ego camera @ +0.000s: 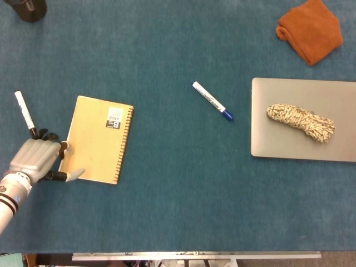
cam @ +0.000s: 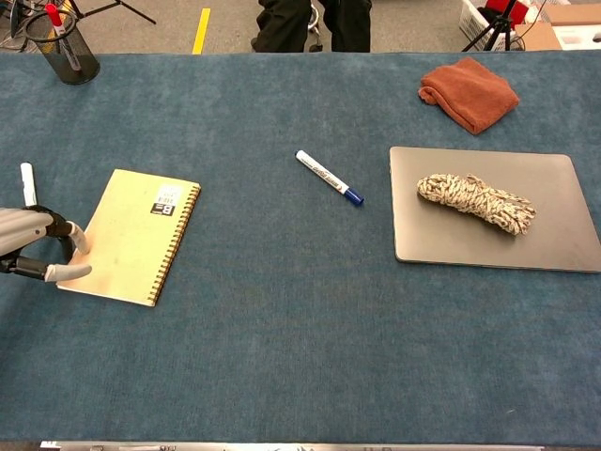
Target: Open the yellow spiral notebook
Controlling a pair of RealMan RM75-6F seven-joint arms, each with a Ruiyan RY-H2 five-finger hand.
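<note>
blue felt covers the tabletop (ego camera: 167,211), where the closed notebook (ego camera: 98,139) lies flat at far left, spiral along its right edge. left hand (ego camera: 34,160) rests at its free left edge, fingers (ego camera: 74,176) parted, pinching nothing. light, bendy cover likely lifts best from that edge.

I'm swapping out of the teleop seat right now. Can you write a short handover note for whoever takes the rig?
Left hand: holds nothing, fingers at the lower left corner of the yellow spiral notebook, on the side away from the spiral.
Right hand: in neither view.
Notebook: closed and flat on the table, spiral on its right.
Done: hand brought to the notebook's free edge.
Left: get fingers under the cover and swing it open over the spiral.
</note>
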